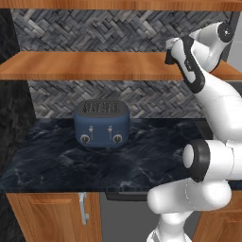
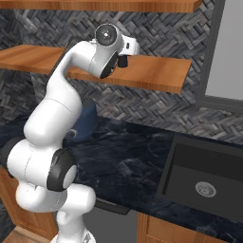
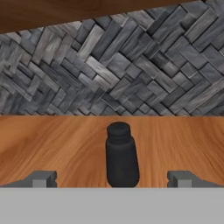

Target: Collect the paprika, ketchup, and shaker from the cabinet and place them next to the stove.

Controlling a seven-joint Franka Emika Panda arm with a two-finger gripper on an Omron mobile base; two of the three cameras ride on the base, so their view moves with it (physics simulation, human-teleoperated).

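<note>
The shaker, a small dark cylinder with a narrower cap, stands upright on the middle shelf board of the cabinet. My gripper is open, with a fingertip on each side of the shaker and wide gaps between them. In the left base view the gripper reaches over the right part of the cabinet shelf. From the right base view the dark shaker by the hand stands on the same shelf. The paprika, ketchup and stove are out of view.
A blue toaster stands on the dark marble counter below the shelf, partly hidden behind my arm. A black sink lies to the right. Another shelf board runs close above, and a herringbone tile wall stands behind.
</note>
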